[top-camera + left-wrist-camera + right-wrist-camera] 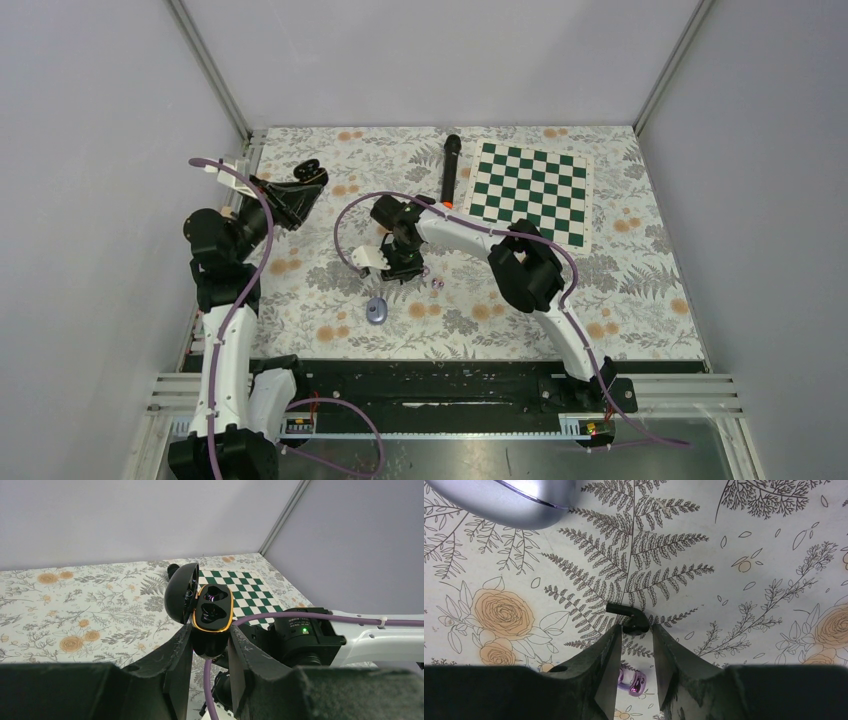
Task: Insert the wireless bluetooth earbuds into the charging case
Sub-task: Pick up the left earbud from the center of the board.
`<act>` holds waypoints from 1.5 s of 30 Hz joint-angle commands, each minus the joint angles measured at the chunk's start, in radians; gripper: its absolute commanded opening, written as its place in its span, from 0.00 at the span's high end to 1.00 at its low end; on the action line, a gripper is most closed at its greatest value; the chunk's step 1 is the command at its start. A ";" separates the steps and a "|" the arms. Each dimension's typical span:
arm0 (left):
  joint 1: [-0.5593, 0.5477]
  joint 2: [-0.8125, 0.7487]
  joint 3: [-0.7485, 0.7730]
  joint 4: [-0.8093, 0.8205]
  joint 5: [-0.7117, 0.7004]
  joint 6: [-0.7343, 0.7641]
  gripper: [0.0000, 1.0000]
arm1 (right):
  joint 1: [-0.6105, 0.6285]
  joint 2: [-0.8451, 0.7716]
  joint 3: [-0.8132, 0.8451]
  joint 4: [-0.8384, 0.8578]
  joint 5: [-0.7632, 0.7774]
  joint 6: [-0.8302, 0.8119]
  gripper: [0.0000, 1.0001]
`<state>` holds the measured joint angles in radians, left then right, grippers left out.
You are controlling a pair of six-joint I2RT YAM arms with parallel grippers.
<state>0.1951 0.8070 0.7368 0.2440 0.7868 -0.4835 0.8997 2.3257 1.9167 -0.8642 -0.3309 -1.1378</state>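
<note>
My left gripper (211,641) is shut on a black charging case (214,611) with a gold rim. It holds the case up with the lid (180,592) open, and the wells look dark. The gripper shows at the far left in the top view (300,188). My right gripper (635,628) is low over the mat, its fingertips part open around a small black earbud (630,616). It also shows mid-table in the top view (403,263). Two lilac-purple earbuds (633,682) lie on the mat under the right fingers, just right of that gripper in the top view (437,284).
A closed lilac oval case (376,311) lies on the floral mat just in front of the right gripper, at upper left in the right wrist view (499,500). A black microphone (450,168) with an orange end and a green chessboard (530,193) lie at the back.
</note>
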 commanded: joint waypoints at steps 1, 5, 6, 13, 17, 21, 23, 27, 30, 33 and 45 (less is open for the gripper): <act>0.006 -0.008 -0.004 0.066 0.021 -0.010 1.00 | 0.015 0.008 0.030 -0.025 0.008 -0.010 0.61; 0.006 -0.009 -0.008 0.066 0.021 -0.010 1.00 | 0.016 0.006 0.030 -0.017 0.004 -0.002 0.59; 0.006 -0.009 -0.008 0.067 0.021 -0.010 1.00 | 0.016 0.005 0.031 -0.018 0.001 0.000 0.60; 0.006 -0.011 -0.019 0.066 0.015 -0.012 1.00 | 0.021 0.007 0.031 -0.010 0.007 0.004 0.64; 0.006 -0.007 -0.020 0.073 0.014 -0.016 1.00 | 0.022 0.006 0.027 0.005 0.016 0.017 0.60; 0.006 -0.004 -0.020 0.079 0.015 -0.020 1.00 | 0.024 0.007 0.028 0.004 0.018 0.016 0.61; 0.006 -0.003 -0.020 0.080 0.014 -0.020 1.00 | 0.024 0.007 0.028 0.003 0.018 0.017 0.64; 0.006 -0.002 -0.025 0.083 0.015 -0.020 1.00 | 0.024 0.008 0.028 0.006 0.021 0.019 0.72; 0.006 0.004 -0.026 0.084 0.014 -0.018 1.00 | 0.024 0.002 0.032 0.006 0.028 0.041 0.76; 0.005 0.018 -0.028 0.090 0.013 -0.013 1.00 | 0.023 -0.030 0.025 0.029 0.076 0.086 0.81; -0.130 0.282 0.033 0.254 0.037 0.112 1.00 | -0.068 -0.605 -0.303 0.396 0.373 0.279 1.00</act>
<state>0.1204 1.0203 0.7067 0.3717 0.7910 -0.4557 0.8787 1.9907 1.6547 -0.6250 -0.0956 -0.9352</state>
